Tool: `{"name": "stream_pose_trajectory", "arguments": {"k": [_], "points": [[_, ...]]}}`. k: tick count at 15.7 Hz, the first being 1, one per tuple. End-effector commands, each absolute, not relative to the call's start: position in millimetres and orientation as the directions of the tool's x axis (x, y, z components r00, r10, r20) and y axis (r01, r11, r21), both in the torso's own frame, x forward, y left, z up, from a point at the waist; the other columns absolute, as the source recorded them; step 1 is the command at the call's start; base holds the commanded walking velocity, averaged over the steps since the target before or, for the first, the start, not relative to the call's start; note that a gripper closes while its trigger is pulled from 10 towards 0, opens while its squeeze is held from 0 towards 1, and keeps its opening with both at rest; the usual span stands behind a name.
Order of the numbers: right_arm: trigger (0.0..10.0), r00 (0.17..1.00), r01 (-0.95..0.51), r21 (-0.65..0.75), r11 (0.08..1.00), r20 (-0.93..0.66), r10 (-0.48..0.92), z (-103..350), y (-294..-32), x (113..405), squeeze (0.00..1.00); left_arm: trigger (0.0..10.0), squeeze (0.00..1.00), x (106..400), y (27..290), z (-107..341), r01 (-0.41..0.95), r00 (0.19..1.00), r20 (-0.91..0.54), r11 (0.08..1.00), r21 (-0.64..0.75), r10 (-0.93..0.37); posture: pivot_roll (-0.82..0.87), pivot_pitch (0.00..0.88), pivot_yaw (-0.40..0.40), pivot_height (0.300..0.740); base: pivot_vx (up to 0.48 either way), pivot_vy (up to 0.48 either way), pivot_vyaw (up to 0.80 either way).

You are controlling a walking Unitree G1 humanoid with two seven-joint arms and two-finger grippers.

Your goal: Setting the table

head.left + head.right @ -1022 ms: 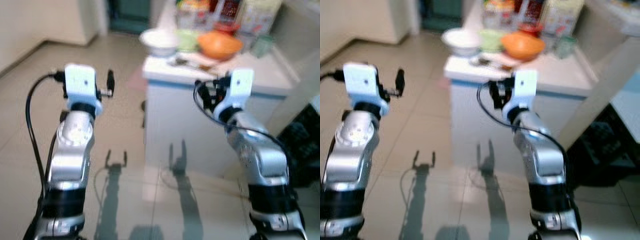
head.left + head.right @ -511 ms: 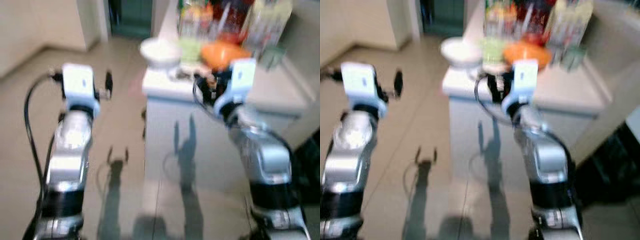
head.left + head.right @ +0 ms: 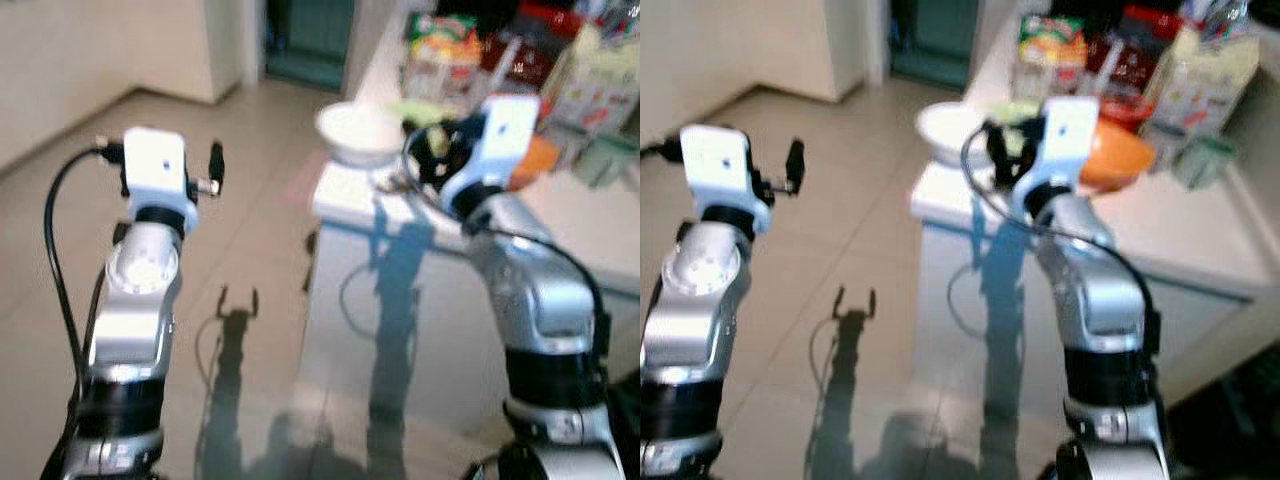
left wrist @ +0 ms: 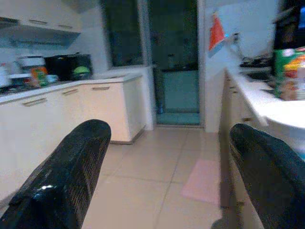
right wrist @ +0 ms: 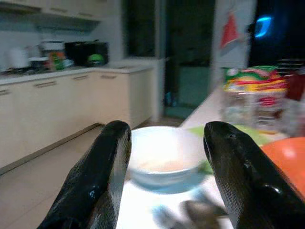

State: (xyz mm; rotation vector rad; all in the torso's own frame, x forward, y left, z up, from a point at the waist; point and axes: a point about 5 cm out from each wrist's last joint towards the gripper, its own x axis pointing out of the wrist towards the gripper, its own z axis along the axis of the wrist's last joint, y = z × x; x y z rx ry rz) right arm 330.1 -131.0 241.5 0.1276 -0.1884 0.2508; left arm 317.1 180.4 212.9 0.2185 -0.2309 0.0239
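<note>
Glossy beige floor tiles (image 3: 250, 180) mirror the shadows of both silver arms. At about one o'clock stands the white table (image 3: 1200, 235), its smooth top crowded toward the far end. Nearest its corner sits the round white ceramic bowl (image 5: 164, 160), deep and smooth-walled, with a faint pale smear inside. Just beside it, toward three o'clock, lies the orange rounded bowl (image 3: 1118, 160), glossy, partly covered by the right wrist's white camera block (image 3: 1068, 130). A pale green dish (image 5: 245, 133) shows behind the two, mostly hidden. Blurred metal cutlery (image 5: 190, 212) lies on the table edge before the white bowl; which pieces they are cannot be made out. Further back stand colourful printed food packets (image 3: 1120, 60), soft-edged and unreadable, and a small pale green cup (image 3: 1200, 160).

Over the table's near corner hovers the right claw (image 5: 167, 181), its two rubbery black fingers (image 5: 102, 181) spread wide, framing the white bowl without touching it. At ten o'clock, above bare floor, the left claw (image 4: 167, 181) is likewise parted, empty, facing cream kitchen cabinets (image 4: 71, 109) and a dark doorway (image 4: 174, 62). A pink mat (image 4: 205, 179) lies on the floor beside the table.
</note>
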Motion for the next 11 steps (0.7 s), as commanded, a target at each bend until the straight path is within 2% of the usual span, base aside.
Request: {"name": "stream_pose_trajectory", "arguments": {"k": [1, 4, 10, 11], "points": [[10.0, 0.962, -0.218, 0.123, 0.968, 0.193, 0.192, 242.8, -144.9, 330.6, 0.00, 10.0, 0.00, 318.0, 166.0, 214.4, 0.008, 0.971, 0.233, 0.978, 0.211, -0.059, 0.01, 0.000, -0.060, 0.740, 0.416, 0.000, -0.40], [10.0, 0.963, -0.223, 0.108, 0.969, 0.177, 0.202, 241.5, -144.6, 331.0, 0.00, 10.0, 0.00, 318.0, 165.4, 212.3, 0.012, 0.972, 0.228, 0.977, 0.212, -0.061, 0.00, 0.000, -0.056, 0.740, 0.414, 0.000, -0.64], [10.0, 0.976, -0.201, 0.108, 0.974, 0.103, 0.190, 238.0, -147.2, 333.7, 0.00, 10.0, 0.00, 318.1, 162.6, 211.9, 0.021, 0.972, 0.226, 0.978, 0.210, -0.069, -0.01, 0.000, -0.053, 0.740, 0.413, 0.000, 0.00], [10.0, 0.979, -0.199, 0.120, 0.973, 0.079, 0.190, 237.4, -147.3, 334.8, 0.00, 10.0, 0.00, 317.0, 161.4, 213.6, 0.035, 0.967, 0.239, 0.978, 0.205, -0.085, -0.01, 0.000, -0.055, 0.740, 0.000, 0.000, 0.00]]}}
